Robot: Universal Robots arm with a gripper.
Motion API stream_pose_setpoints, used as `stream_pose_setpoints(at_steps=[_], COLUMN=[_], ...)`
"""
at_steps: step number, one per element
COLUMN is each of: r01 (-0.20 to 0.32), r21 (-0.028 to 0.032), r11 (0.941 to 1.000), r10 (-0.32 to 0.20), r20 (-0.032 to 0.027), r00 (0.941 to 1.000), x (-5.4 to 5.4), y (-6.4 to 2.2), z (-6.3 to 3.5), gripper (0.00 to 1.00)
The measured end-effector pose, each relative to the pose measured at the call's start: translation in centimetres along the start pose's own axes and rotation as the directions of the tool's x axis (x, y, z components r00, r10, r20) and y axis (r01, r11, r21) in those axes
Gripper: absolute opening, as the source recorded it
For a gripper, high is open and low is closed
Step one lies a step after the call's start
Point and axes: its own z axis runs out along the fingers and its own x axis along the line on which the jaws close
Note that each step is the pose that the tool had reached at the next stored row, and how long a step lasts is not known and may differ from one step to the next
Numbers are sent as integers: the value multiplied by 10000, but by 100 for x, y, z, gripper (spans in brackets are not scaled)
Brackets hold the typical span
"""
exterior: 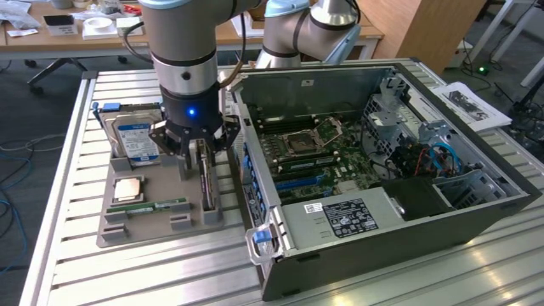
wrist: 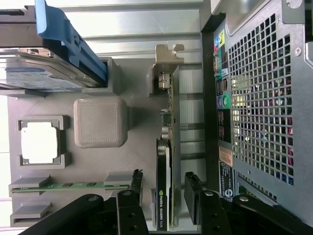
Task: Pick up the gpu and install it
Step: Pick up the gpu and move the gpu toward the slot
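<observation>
Exterior view: the claw (exterior: 193, 145) hangs wide open over the grey holder tray (exterior: 119, 236) on the counter (exterior: 127, 274), with nothing in its grip. The gpu (exterior: 207, 185) stands on edge in the tray directly beneath the claw. The hard drive (exterior: 136, 140) stands just beside the claw, on the side away from the open computer case (exterior: 383, 255).

Wrist view: the claw (wrist: 164, 176) straddles the gpu (wrist: 166, 142), with one of its fingers (wrist: 194, 191) on each side and a gap between each finger and the card. The computer case (wrist: 254, 98) lies to one side of the claw, and the memory stick (wrist: 73, 185) to the other.
</observation>
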Motion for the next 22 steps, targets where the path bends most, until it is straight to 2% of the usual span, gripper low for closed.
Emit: stream_pose_setpoints(at_steps=[22], r01=[0], r21=[5], r11=[10000], r10=[0], r20=[-5], r00=[10000], x=[5], y=[-10], z=[181], gripper=[47])
